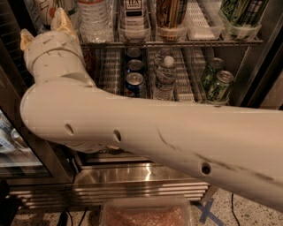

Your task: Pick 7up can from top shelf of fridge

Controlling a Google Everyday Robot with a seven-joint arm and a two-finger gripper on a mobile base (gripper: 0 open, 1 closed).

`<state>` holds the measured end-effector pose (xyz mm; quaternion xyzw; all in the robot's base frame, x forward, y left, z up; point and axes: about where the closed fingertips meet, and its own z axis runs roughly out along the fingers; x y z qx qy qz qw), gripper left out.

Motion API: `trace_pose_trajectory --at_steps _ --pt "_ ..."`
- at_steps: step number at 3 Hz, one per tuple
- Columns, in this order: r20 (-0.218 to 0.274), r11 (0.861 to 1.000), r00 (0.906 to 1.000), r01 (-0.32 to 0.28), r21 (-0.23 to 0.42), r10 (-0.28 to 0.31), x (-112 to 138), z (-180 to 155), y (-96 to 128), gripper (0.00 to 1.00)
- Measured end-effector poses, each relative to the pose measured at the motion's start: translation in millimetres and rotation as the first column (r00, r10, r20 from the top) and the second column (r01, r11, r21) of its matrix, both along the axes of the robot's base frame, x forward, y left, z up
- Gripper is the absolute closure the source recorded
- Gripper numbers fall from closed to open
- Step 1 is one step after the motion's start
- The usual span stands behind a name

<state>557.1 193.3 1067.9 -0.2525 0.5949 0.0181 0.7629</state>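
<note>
The fridge [141, 178] stands open in front, with a stainless-steel base. Its top shelf [177, 43] is a wire rack with clear lane trays holding bottles and cans. A white can with green and red marks, apparently the 7up can [46, 7], shows at the top left edge, mostly cut off. My gripper [44, 27] is at the top left, just below and in front of that can. Its two tan fingertips [62, 18] stand apart and it holds nothing. My thick white arm crosses the whole view and hides much of the lower racks.
On the lower rack are blue Pepsi cans [135, 81], a water bottle [166, 75] and green cans [216, 81]. The dark door frame [42, 163] stands at the left. A plastic tray [146, 214] and a blue tape cross [205, 212] lie on the floor.
</note>
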Motion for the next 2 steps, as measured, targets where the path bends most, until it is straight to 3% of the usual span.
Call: trace_pose_trajectory --at_steps 2 --pt "-0.011 0.997 0.9992 0.040 0.068 -0.039 6.5 1.9 3.1 0.41"
